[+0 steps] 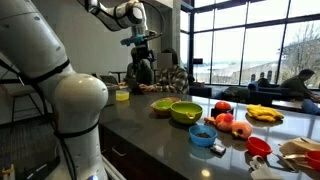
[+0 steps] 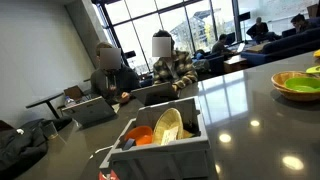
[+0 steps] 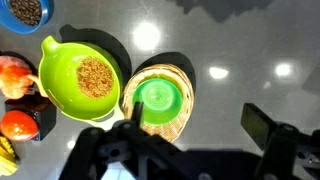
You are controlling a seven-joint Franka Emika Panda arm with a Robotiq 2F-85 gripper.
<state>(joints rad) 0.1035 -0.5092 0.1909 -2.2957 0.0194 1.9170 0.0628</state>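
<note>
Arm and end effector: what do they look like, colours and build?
Arm: glossy white, rounded shells, dark seams at the joints, seen in an exterior view. End effector: black, compact, blocky. In the wrist view its fingers are dark, flat-sided and blurred. Black cables run along the arm; no markings legible.

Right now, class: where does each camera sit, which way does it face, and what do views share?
Exterior view: beside the arm, looking along the counter; raised gripper shows.
Exterior view: low on the counter, behind a grey bin, facing windows; robot not clearly seen.
Wrist view: straight down; open fingers at the bottom.
Shared by exterior and wrist views: the green bowl.
</note>
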